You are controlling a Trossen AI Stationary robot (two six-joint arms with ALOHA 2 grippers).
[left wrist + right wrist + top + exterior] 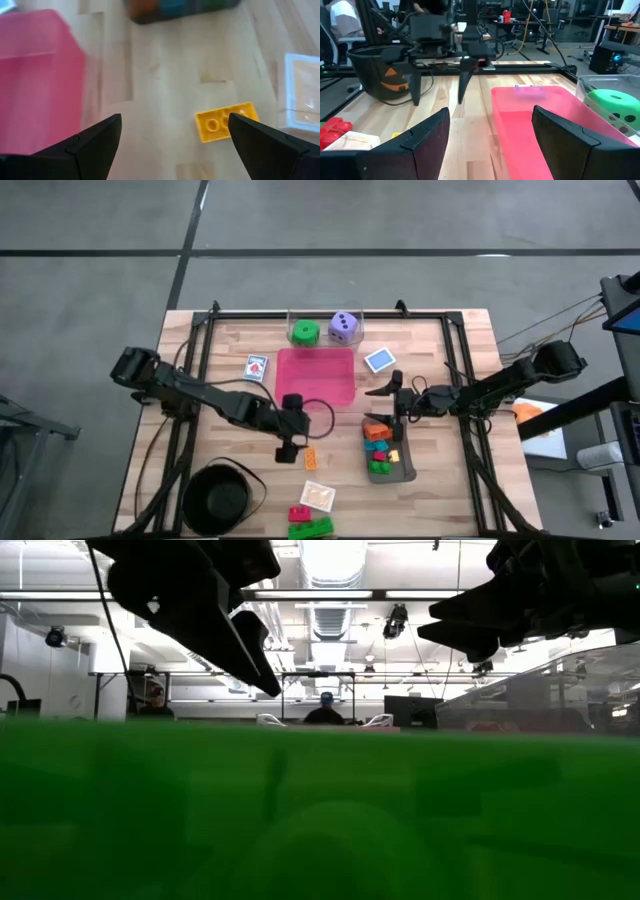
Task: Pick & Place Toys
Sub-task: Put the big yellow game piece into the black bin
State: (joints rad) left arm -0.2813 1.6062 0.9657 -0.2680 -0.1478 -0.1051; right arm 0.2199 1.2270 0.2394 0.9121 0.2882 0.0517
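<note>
Flat tray point(316, 375) at table point(450, 490) centre. Behind it, a clear box point(325, 315) holding two dice point(305, 333), side by side. A card point(256, 368) to its left, another card point(380, 360) to its right. Bowl point(218, 498) at the front left corner. Small tray of bricks point(380, 452) to the front right. A single brick point(311, 456) lies before the flat tray.

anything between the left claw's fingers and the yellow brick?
Nothing. In the left wrist view the left claw hangs open over bare wood, the yellow brick lying beside one finger.

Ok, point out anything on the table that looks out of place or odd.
One yellow brick lies loose on the bare wood under the open left claw, apart from the grey tray that holds the other sorted bricks. Nothing looks spilled or damaged.
</note>
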